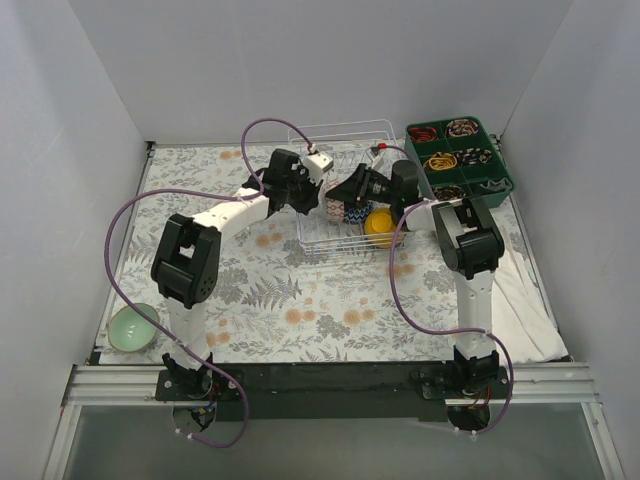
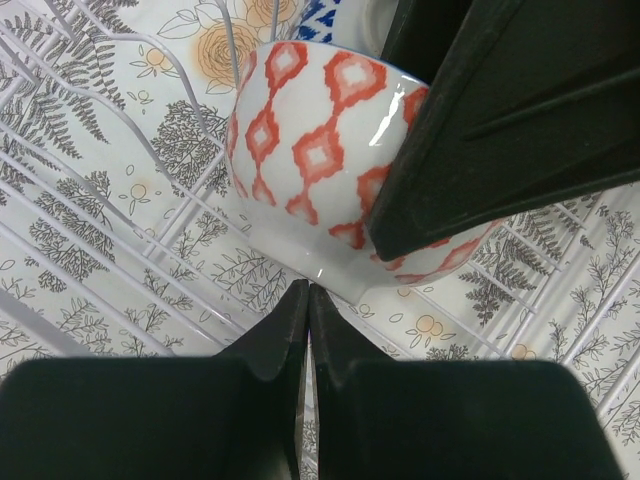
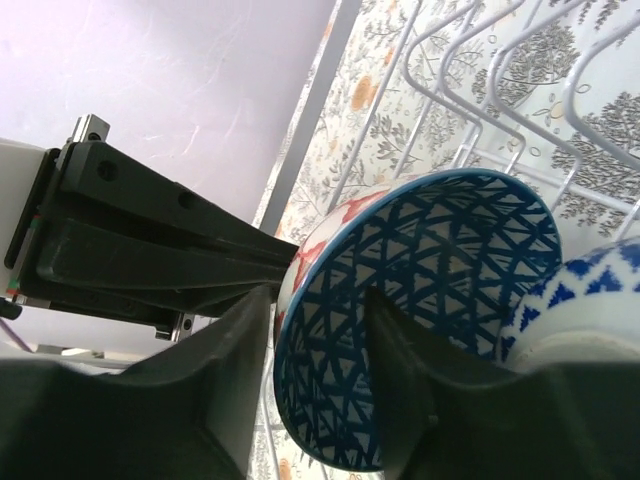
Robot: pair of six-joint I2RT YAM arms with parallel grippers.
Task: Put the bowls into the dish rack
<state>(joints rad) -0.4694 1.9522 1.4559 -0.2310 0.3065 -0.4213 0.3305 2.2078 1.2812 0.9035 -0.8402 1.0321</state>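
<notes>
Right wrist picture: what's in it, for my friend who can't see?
The right pincer is open around the rim of a red-and-white bowl, blue-triangled inside, tipped on edge over the white wire dish rack. A blue-patterned bowl sits beside it at the right.

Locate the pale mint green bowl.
Top view: the mint green bowl sits on the table, near-left corner, beside the left arm's base, apart from the dish rack.

Dark green tray [image 1: 500, 158] w/ compartments sits far right on the fern-and-flower tablecloth [image 1: 300, 300], small red, yellow & brown bits inside. 1 crumpled white cloth [image 1: 527, 300] lies along the table's right edge.
</notes>
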